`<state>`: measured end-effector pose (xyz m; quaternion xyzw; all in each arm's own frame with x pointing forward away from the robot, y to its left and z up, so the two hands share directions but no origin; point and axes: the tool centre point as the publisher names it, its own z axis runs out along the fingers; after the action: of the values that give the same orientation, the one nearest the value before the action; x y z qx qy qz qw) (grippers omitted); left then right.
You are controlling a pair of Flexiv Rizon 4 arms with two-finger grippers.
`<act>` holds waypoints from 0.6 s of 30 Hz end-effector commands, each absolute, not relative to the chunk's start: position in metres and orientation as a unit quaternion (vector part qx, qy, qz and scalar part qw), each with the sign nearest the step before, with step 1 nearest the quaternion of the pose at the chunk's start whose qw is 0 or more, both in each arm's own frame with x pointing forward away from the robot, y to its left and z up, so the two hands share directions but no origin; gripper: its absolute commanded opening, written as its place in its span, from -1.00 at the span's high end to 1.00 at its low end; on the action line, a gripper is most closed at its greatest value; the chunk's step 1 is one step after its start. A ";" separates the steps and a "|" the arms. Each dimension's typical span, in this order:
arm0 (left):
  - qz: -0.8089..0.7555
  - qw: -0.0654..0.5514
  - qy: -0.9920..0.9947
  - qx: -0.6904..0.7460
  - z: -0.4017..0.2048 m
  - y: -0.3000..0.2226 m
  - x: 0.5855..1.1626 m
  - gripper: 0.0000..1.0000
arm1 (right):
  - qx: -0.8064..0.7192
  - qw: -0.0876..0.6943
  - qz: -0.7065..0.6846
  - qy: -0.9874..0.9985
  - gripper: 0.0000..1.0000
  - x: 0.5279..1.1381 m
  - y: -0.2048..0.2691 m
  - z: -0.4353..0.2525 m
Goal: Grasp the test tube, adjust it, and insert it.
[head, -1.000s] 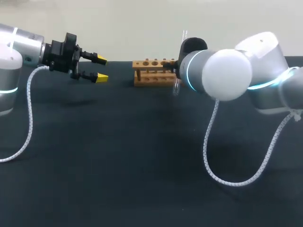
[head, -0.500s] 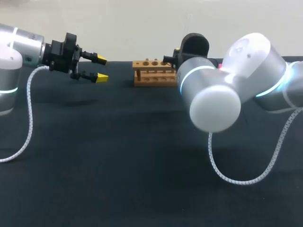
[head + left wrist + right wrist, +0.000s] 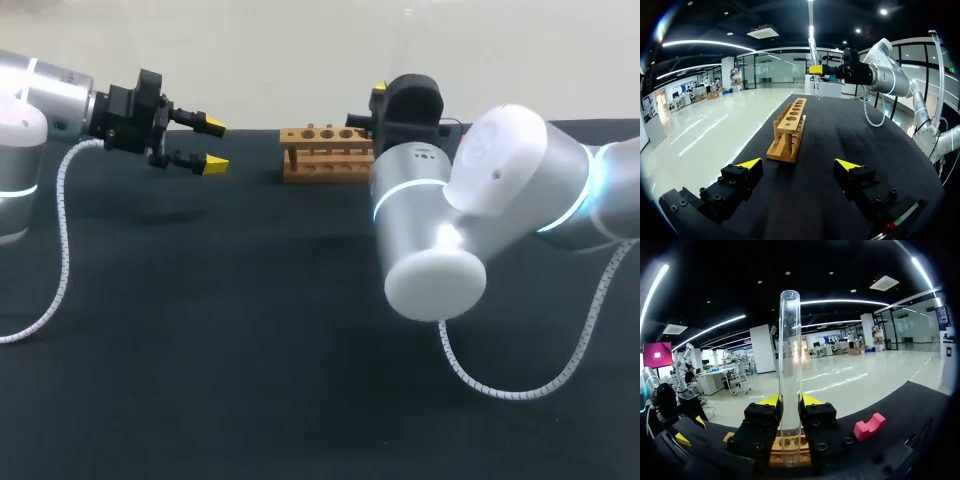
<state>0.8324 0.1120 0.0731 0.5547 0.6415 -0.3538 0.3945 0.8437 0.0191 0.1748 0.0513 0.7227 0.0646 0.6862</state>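
The right claw (image 3: 790,401) is closed tight on the test tube (image 3: 790,350), with one yellow-tipped finger on each side of the glass. The tube stands straight up. Its open mouth is high above the fingers and its round bottom is below them. The bottom hangs in the air close to one end of the wooden rack (image 3: 325,152), the end nearest the right arm. I cannot tell if it is right over a hole. The rack stands on the black table (image 3: 250,330) and has a row of round holes on top. A small pink block (image 3: 869,426) lies on the table beside the right claw. The left claw (image 3: 799,164) is well away on the other side of the rack. Its two fingers are spread wide apart and hold nothing. It points along the table toward the rack.
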 end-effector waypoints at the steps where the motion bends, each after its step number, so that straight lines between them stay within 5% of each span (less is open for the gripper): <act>1: -0.354 0.396 0.640 0.555 0.072 0.112 0.833 -1.00 | 0.045 0.693 0.060 0.717 1.00 0.850 0.020 0.176; 18: -0.354 0.396 0.640 0.555 0.072 0.112 0.833 -1.00 | 0.026 0.733 0.047 0.678 1.00 0.877 0.024 0.174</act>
<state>0.8324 0.1120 0.0731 0.5547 0.6415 -0.3538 0.3945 0.8682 0.0222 0.1781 0.0302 0.6823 0.0416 0.7292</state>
